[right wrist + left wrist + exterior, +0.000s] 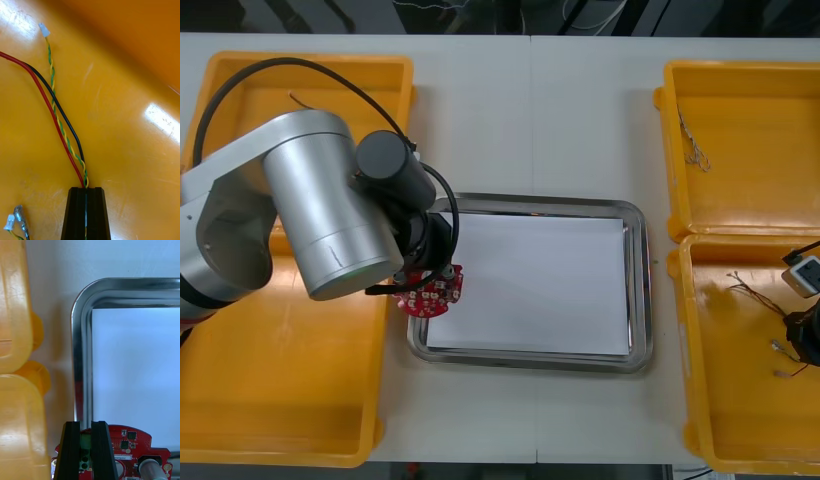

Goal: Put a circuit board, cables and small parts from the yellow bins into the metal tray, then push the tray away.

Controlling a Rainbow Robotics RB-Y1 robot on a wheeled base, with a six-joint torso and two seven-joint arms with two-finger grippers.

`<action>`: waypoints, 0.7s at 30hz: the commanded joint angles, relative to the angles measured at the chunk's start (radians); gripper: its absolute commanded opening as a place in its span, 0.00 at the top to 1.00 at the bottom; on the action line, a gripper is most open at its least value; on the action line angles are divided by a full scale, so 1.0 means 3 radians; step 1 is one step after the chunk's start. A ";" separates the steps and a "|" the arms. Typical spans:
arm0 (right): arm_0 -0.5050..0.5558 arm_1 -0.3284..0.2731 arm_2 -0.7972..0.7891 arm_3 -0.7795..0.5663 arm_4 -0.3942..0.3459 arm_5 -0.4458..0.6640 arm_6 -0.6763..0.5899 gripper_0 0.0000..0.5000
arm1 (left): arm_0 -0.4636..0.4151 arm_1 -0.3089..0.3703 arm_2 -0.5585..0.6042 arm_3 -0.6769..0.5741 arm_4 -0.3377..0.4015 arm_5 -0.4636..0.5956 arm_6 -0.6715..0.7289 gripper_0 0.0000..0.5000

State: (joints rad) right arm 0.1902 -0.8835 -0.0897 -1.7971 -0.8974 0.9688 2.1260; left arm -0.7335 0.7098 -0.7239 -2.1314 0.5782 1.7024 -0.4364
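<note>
- Left arm: reaches from the left side across the left yellow bins (290, 400), its wrist turned down at the left rim of the metal tray (638, 290).
- Left gripper (429, 283): clamped on the round red circuit board (436, 298). In the left wrist view the fingers (71, 442) stand narrowly apart, with a green block on the board's edge between them.
- Circuit board: held over the tray's left rim, near the near-left corner, partly above the white lining.
- Right gripper (807, 335): low inside the near right yellow bin (740, 420), at the table's right edge.
- Right gripper, wrist view: fingers (77, 210) pressed nearly together on a yellow-green twisted cable (50, 63). A red cable (9, 57) and a black cable (73, 133) meet at the fingertips.
- A small metal part (20, 219) lies on the bin floor beside the fingers.
</note>
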 commanded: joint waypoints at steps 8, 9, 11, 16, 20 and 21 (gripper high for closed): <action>0.0138 -0.0087 -0.0816 -0.0708 -0.0056 0.0984 0.0154 1.00 | -0.0229 -0.0438 -0.0512 0.0463 -0.0424 -0.0382 0.0238 1.00; 0.0123 -0.0087 -0.0882 -0.0769 -0.0072 0.1096 0.0138 1.00 | -0.0229 -0.0454 -0.0542 0.0514 -0.0429 -0.0439 0.0253 1.00; 0.0092 -0.0087 -0.0989 -0.0867 -0.0092 0.1265 0.0128 1.00 | -0.0229 -0.0469 -0.0588 0.0580 -0.0439 -0.0490 0.0279 1.00; 0.0010 -0.0087 -0.1194 -0.1045 -0.0148 0.1725 0.0072 1.00 | -0.0224 -0.0489 -0.0716 0.0677 -0.0485 -0.0566 0.0340 1.00; -0.0061 -0.0087 -0.1322 -0.1209 -0.0215 0.2068 0.0046 1.00 | -0.0229 -0.0500 -0.0813 0.0688 -0.0526 -0.0592 0.0411 1.00; -0.0077 -0.0087 -0.1337 -0.1240 -0.0225 0.2124 0.0041 1.00 | -0.0224 -0.0500 -0.0819 0.0688 -0.0526 -0.0592 0.0411 1.00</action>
State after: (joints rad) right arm 0.1989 -0.8835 -0.4401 -2.1128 -0.9467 1.5534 2.1275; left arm -0.7645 0.5856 -0.9452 -1.9169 0.4362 1.5361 -0.3586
